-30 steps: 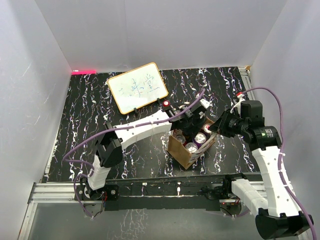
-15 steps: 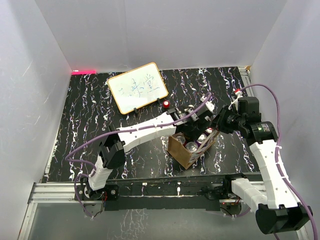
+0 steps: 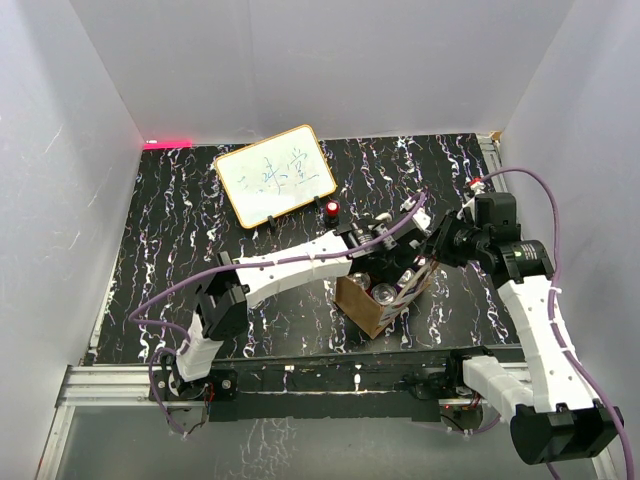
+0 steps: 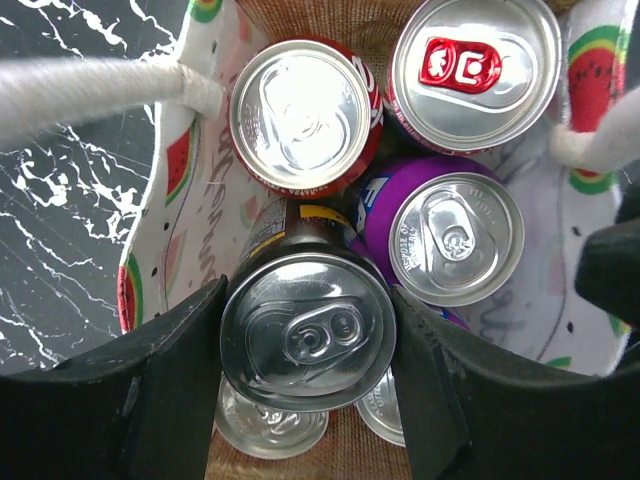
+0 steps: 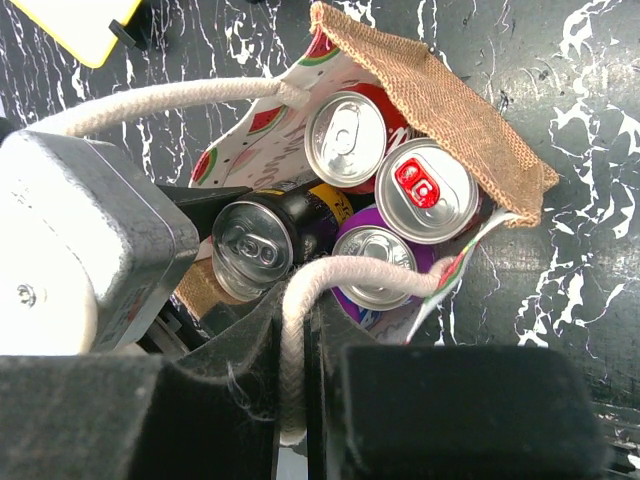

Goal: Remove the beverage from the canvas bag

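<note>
The canvas bag [image 3: 362, 305], brown burlap with a pale watermelon-print lining [image 4: 180, 180], stands open near the table's front middle with several cans inside. My left gripper [image 4: 307, 340] reaches down into it and is shut on a dark can with a silver top [image 4: 305, 300], the beverage; the same can [image 5: 250, 250] leans in the right wrist view. My right gripper [image 5: 295, 330] is shut on one white cord handle [image 5: 350, 270] at the bag's right side. The other handle [image 4: 90, 95] runs off to the left.
Around the held can sit a red can [image 4: 300, 115], a can with a red tab [image 4: 470, 65] and a purple can [image 4: 455, 235]. A whiteboard [image 3: 275, 175] and a small red object [image 3: 332, 208] lie behind the bag. White walls enclose the table.
The left wrist has shifted right and toward the front over the bag. The right gripper has stayed by the bag's right corner. Both grips stay as they were.
</note>
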You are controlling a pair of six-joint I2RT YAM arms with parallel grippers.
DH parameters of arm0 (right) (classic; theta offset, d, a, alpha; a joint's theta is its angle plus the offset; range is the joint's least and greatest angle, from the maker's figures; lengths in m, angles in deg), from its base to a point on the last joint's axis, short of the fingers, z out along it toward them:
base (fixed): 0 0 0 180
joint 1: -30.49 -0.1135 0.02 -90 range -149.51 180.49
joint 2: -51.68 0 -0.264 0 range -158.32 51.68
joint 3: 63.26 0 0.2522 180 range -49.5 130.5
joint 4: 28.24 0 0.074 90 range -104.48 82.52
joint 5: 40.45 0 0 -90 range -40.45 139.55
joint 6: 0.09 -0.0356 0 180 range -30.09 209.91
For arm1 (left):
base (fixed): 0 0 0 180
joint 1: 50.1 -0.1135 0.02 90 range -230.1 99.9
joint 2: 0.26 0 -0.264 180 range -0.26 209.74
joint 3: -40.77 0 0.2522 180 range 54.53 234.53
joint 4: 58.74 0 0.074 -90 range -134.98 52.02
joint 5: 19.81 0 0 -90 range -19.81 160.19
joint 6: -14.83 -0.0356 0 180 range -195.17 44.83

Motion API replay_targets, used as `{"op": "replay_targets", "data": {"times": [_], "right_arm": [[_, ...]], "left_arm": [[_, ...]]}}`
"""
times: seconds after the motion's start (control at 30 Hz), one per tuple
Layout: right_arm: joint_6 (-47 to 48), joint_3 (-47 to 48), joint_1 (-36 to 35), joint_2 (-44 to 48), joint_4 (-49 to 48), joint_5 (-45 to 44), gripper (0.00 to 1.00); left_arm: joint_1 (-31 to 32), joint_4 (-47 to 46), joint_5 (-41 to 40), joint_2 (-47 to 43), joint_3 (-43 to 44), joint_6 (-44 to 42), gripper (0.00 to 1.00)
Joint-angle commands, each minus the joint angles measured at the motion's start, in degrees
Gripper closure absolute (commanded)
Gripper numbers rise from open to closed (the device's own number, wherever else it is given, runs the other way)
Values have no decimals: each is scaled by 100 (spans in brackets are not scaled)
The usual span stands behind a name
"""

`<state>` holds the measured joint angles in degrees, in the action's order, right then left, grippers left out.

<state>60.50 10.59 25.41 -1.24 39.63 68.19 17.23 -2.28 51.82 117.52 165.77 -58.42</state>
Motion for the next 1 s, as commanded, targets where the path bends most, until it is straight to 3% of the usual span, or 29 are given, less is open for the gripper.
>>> {"op": "replay_targets", "data": {"times": [0.0, 0.17, 0.3, 0.5, 0.77, 0.97], "right_arm": [[85, 155, -4, -140, -346, 395, 93], [176, 302, -5, -226, -188, 373, 93], [195, 292, -8, -267, -196, 339, 92], [260, 437, -9, -474, -243, 179, 93], [269, 670, -4, -752, -269, 0, 93], [286, 720, -7, -703, -146, -85, 93]], "left_arm": [[17, -877, 526, -501, -489, 123, 100], [-25, -756, 605, -335, -316, 337, 100], [178, -360, -165, -142, 7, 273, 100], [371, 64, -610, 104, 319, 309, 100], [664, 1044, -1332, 908, 1544, 516, 100], [672, 1173, -1561, 698, 2158, 329, 100]]}}
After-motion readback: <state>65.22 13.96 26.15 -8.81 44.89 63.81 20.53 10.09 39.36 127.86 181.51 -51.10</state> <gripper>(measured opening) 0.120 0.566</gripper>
